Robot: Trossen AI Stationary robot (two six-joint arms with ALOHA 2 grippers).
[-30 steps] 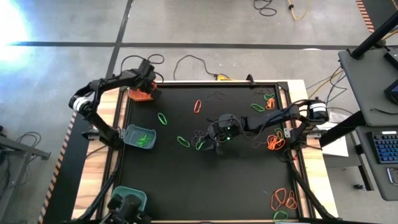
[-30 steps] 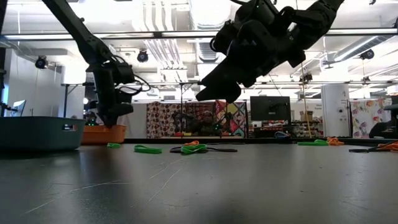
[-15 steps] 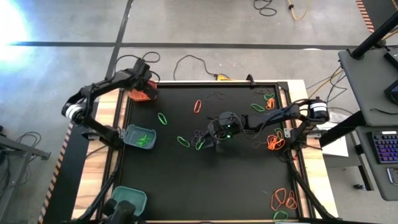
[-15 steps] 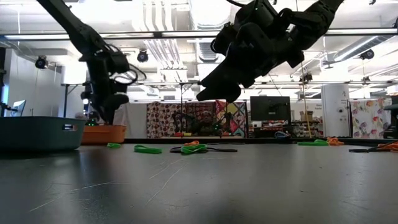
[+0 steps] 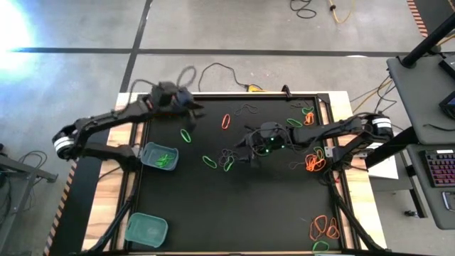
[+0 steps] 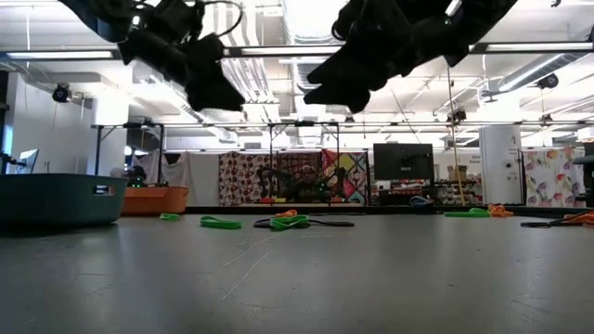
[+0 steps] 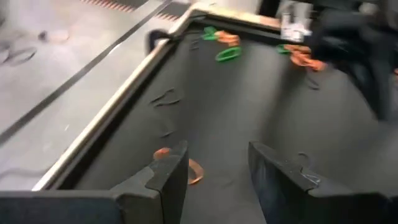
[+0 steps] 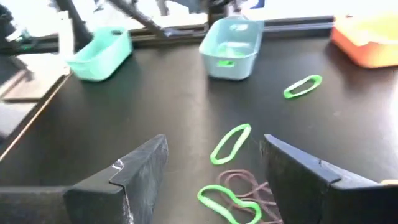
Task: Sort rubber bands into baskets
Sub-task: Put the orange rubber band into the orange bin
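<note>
Orange, green and black rubber bands lie scattered on the black mat (image 5: 234, 213). My left gripper (image 5: 193, 107) hangs open and bare over the far left part, pointing toward the right edge, above an orange band (image 7: 194, 172). The arm hides the orange basket in the high view, but it shows low at the far left (image 6: 154, 199). My right gripper (image 5: 243, 154) hangs open above a cluster of green bands (image 8: 231, 143) and dark bands (image 8: 245, 183) at mid-table. One teal basket (image 5: 158, 156) holds green bands. The other teal basket (image 5: 147, 229) stands at the near left.
More orange bands lie heaped at the right edge (image 5: 315, 162) and in the near right corner (image 5: 323, 227). Single bands lie between the arms: green (image 5: 185, 135), orange (image 5: 225, 121), black (image 5: 247, 110). A raised frame (image 5: 334, 178) borders the mat.
My left gripper has risen out of the orange basket and swung along the far edge toward the table's right. It has tipped from pointing down to nearly level. My right gripper has risen a little above the band cluster.
</note>
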